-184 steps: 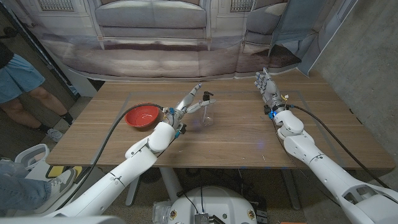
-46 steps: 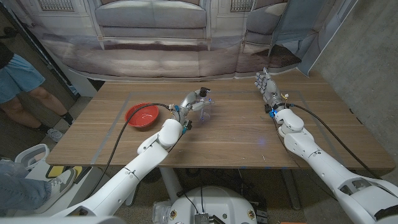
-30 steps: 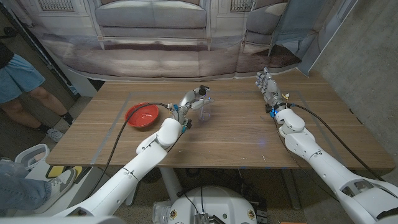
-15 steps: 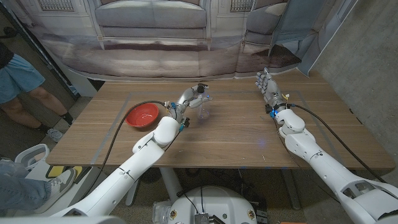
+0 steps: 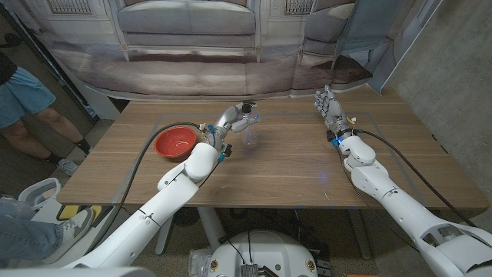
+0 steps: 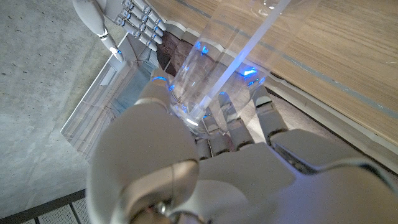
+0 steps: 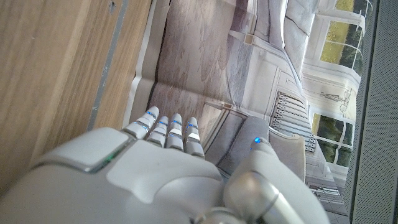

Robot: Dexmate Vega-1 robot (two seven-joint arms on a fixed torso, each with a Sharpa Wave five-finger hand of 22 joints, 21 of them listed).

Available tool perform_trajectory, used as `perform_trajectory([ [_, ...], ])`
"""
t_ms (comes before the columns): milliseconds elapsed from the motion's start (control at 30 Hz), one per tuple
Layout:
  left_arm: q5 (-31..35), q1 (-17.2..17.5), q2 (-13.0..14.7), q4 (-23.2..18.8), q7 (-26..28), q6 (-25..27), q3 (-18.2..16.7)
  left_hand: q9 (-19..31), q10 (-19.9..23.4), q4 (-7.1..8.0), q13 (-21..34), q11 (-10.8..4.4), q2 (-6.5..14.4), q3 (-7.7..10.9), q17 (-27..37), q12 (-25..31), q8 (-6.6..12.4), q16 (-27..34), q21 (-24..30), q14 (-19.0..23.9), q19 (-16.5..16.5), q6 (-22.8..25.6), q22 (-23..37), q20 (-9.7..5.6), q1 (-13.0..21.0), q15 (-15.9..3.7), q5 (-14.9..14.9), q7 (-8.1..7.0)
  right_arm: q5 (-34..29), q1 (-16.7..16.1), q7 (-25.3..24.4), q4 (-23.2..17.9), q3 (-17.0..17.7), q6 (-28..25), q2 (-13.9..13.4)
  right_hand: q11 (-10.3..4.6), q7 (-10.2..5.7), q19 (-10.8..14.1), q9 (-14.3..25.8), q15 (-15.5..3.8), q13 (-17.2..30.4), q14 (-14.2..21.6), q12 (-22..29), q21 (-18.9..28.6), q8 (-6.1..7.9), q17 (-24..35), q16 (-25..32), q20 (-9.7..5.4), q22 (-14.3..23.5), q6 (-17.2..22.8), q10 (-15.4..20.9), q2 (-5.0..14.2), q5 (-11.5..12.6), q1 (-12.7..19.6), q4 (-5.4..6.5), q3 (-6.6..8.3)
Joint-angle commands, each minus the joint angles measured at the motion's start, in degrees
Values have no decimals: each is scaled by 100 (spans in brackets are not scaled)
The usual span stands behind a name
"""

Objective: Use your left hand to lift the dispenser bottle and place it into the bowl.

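Observation:
In the head view my left hand (image 5: pixel 229 123) grips the clear dispenser bottle (image 5: pixel 249 135) near its black pump top (image 5: pixel 247 107), at the table's far middle. The red bowl (image 5: pixel 175 141) sits on the wood just to the left of that hand, with nothing in it. In the left wrist view my fingers (image 6: pixel 214 134) wrap around the transparent bottle (image 6: pixel 208 68), whose inner tube shows through. My right hand (image 5: pixel 329 105) stands upright at the far right of the table, fingers straight and holding nothing; its fingers (image 7: pixel 168 132) point toward the backdrop.
A black cable (image 5: pixel 143 166) runs from my left arm past the bowl. A person (image 5: pixel 27 104) stands beyond the table's left end. The wooden table (image 5: pixel 292 173) has bare room across its middle and right. A printed sofa backdrop (image 5: pixel 188 46) hangs behind.
My left hand has closed on the bottle but has hardly moved it. The right hand has stayed where it was.

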Motion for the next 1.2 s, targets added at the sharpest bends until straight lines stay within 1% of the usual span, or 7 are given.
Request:
perform_trajectory([
  [33, -76, 109, 91, -286, -9, -3, -32, 32, 53, 34, 36, 5, 197, 26, 22, 28, 51, 2, 22, 101, -6, 30, 14, -5, 176, -82, -2, 29, 41, -72, -21, -93, 53, 15, -47, 21, -32, 58, 19, 20, 19, 20, -17, -2, -11, 7, 27, 5, 21, 31, 61, 62, -36, 10, 1, 1],
  [233, -186, 168, 114, -423, -21, -87, -69, 28, 66, 42, 47, 20, 178, 16, 32, 27, 52, -3, 26, 110, -14, 34, 15, -3, 157, -73, -5, 61, 43, -76, 13, -98, 65, 29, -77, 19, -31, 61, 19, 22, 19, 27, -15, -1, -11, 8, 27, 2, 21, 32, 69, 64, -36, 7, 0, -2],
  [400, -311, 222, 150, -590, -100, 21, -121, 25, 91, 43, 57, 0, 172, 18, 40, 32, 68, -4, 34, 129, -8, 74, 16, 8, 156, -56, -4, 73, 60, -78, 26, -111, 72, 9, -89, 22, -25, 65, 19, 17, 19, 30, -12, -1, -9, 8, 26, 6, 21, 39, 80, 66, -37, 6, -1, -4],
  [567, -265, 279, 225, -777, -81, 132, -151, 20, 108, 42, 67, 68, 179, 29, 47, 34, 64, -12, 33, 129, -28, 69, 18, 6, 165, -38, 1, 90, 58, -71, 58, -93, 74, 34, -97, 31, -28, 72, 19, 13, 19, 36, -13, 1, -3, 9, 26, 7, 22, 55, 81, 69, -38, 3, -3, -7],
  [733, -202, 343, 324, -979, -61, 236, -202, 19, 96, 41, 74, 20, 184, 37, 54, 24, 60, -19, 34, 128, -42, 57, 20, 16, 170, -19, 5, 90, 71, -81, 48, -131, 84, 12, -107, 21, -25, 74, 19, 22, 19, 40, -11, 1, 0, 9, 26, 9, 22, 64, 90, 71, -38, 2, -4, -9],
  [967, -201, 415, 435, -1175, -69, 355, -299, 16, 107, 43, 85, 78, 191, 47, 63, 22, 57, -25, 39, 138, -52, 55, 22, 20, 176, -16, 10, 92, 73, -83, 46, -143, 90, 3, -118, 30, -28, 75, 19, 23, 19, 38, -9, 1, 0, 9, 23, 10, 22, 67, 97, 73, -38, 2, -6, -10],
  [1200, -228, 482, 528, -1336, -93, 420, -379, 16, 110, 42, 95, 60, 191, 55, 71, 15, 62, -32, 47, 145, -55, 64, 25, 21, 180, -15, 14, 102, 60, -84, 51, -140, 90, 18, -126, 29, -25, 75, 19, 29, 19, 46, -9, 0, -1, 9, 24, 12, 22, 68, 100, 77, -38, 3, -10, -12],
])
